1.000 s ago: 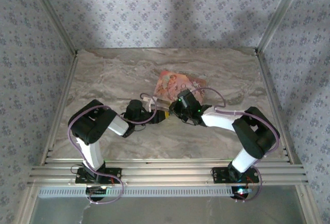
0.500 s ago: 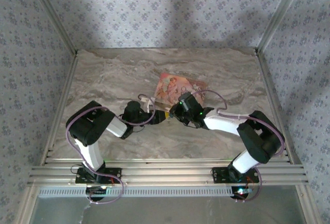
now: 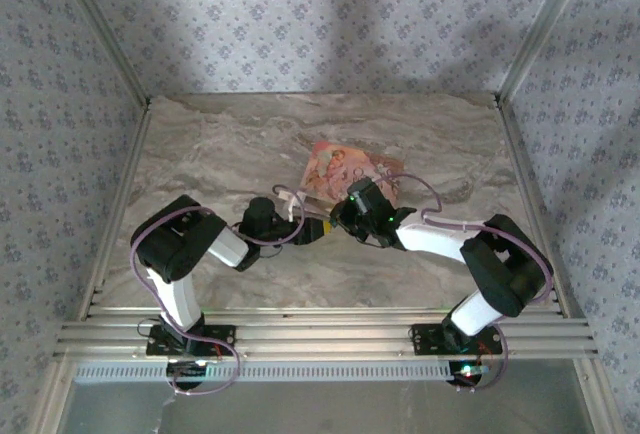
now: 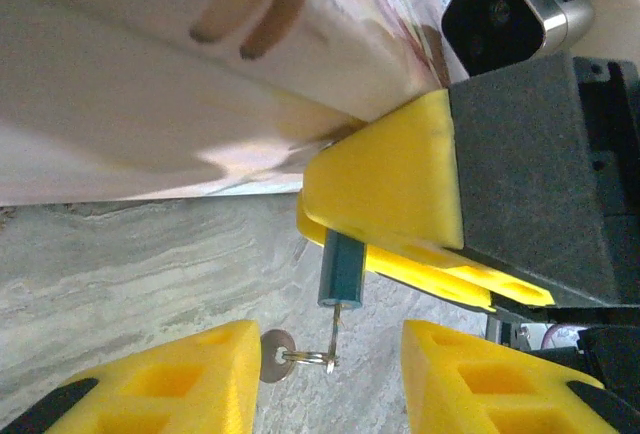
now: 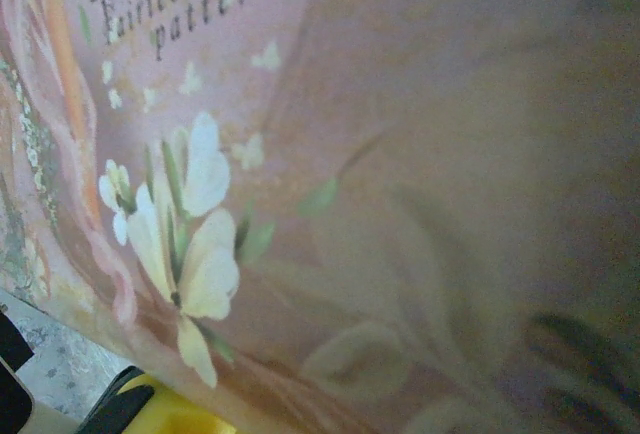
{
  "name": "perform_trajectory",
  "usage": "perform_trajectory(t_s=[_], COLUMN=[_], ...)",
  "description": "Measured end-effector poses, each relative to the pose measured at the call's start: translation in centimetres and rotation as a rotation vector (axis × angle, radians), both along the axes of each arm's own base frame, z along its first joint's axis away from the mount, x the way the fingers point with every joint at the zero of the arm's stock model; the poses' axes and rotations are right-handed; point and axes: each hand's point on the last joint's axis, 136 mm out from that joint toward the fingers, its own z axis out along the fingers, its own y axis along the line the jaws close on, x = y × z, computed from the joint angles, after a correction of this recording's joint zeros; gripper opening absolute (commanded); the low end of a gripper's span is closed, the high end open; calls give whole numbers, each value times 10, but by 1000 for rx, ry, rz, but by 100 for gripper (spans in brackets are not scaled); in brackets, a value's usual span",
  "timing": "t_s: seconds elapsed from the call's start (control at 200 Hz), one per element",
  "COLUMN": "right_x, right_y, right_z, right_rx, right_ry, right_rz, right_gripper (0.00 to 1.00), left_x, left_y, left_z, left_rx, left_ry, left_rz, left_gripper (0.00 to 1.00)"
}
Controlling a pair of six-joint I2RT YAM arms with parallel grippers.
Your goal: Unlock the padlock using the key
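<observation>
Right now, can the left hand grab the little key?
Probably yes. The left hand is open, and the key dangles from the padlock right between its fingers, with nothing in the way. The right hand holds the padlock.

Left gripper (image 4: pixel 332 354) gap: stood parted, crossed by the key (image 4: pixel 336 322) and ring (image 4: pixel 312 359).
Ahead: right gripper (image 4: pixel 308 204) clamping the padlock (image 4: pixel 341 269) barred the way, pink box (image 4: pixel 150 74) just behind.
Near table (image 3: pixel 300 284): bare marble lay free.

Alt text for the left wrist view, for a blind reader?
The right gripper pinches the teal padlock, the key dangling on a ring beneath it, between the left gripper's open fingers. A pink box lies behind.
</observation>
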Motion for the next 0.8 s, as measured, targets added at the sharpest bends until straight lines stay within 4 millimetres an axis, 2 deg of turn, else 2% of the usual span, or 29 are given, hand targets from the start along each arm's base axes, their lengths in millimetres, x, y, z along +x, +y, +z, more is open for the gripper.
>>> perform_trajectory(t_s=[0.63,0.69,0.799], right_x=[1,1,1], right_y=[-1,-1,-1], right_z=[0,0,-1], right_rx=[4,4,3], right_ry=[4,4,5], right_rz=[-1,-1,-1], right_gripper=[0,0,0], left_x=[-2,-1,0], left_y=[-2,-2,-4], left_z=[-12,-10,-8], left_rx=[22,19,9], left_ry=[13,8,1], left_rz=[-14,-14,-16], left_gripper=[31,25,8])
